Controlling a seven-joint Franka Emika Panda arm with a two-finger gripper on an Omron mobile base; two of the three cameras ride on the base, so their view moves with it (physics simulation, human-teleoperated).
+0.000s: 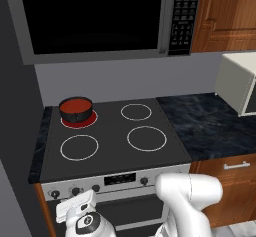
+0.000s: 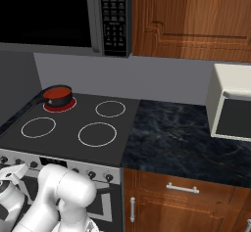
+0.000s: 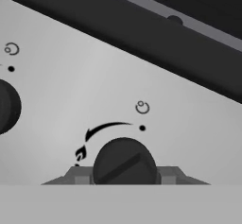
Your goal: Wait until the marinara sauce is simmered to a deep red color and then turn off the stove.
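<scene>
The marinara sauce (image 1: 76, 104) (image 2: 56, 93) is a red-orange surface in a small black pot (image 1: 75, 114) on the back left burner of the stove (image 1: 115, 148) (image 2: 68, 123). Under the pot the burner ring (image 1: 80, 122) glows red. Low in front of the silver panel, my gripper (image 1: 75, 198) (image 2: 17, 170) is at the left group of knobs. In the hand view, my gripper (image 3: 124, 176) has a finger (image 3: 78, 176) on each side of a dark round knob (image 3: 124, 159), and both touch its sides. The knob's ridge lies slanted, below a curved arrow and a flame mark.
A black-windowed microwave (image 1: 95, 16) (image 2: 44, 11) hangs above the cooktop. A dark marbled counter (image 1: 210, 126) (image 2: 181, 138) lies to the right, with a white appliance (image 1: 240, 83) (image 2: 230, 104) on it. Another knob (image 3: 7, 106) sits at the hand view's left edge.
</scene>
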